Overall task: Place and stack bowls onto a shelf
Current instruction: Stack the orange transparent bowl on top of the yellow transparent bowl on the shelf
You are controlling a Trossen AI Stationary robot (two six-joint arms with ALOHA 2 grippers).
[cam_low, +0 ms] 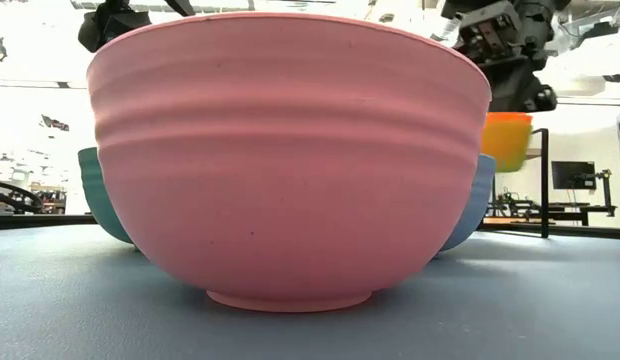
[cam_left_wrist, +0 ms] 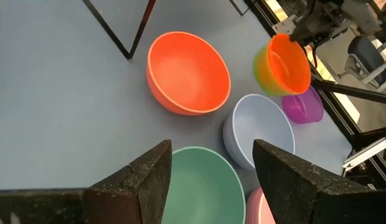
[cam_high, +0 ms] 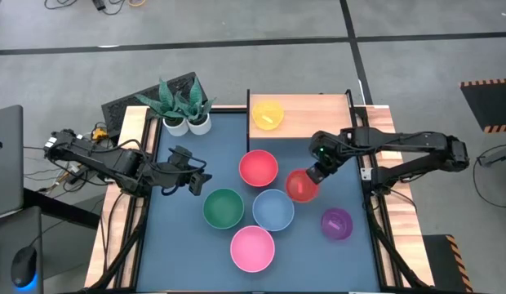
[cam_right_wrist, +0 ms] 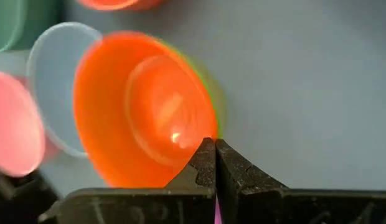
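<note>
Table surface (cam_high: 188,245) held bowls near shelf (cam_high: 318,110) | we found right gripper (cam_high: 315,174) clamped on small red bowl's (cam_high: 301,186) rim, lifted, apparently for shelving | left gripper (cam_high: 194,181) waited, fingers apart, empty.

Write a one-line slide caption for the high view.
Right gripper lifts the small red bowl by its rim above the table; a yellow bowl sits on the shelf.

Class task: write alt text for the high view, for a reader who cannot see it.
From above, the right gripper holds a small red bowl by its rim over a blue table. Green, light blue, pink, red-pink and purple bowls sit below; a yellow bowl rests on the wooden shelf.
</note>
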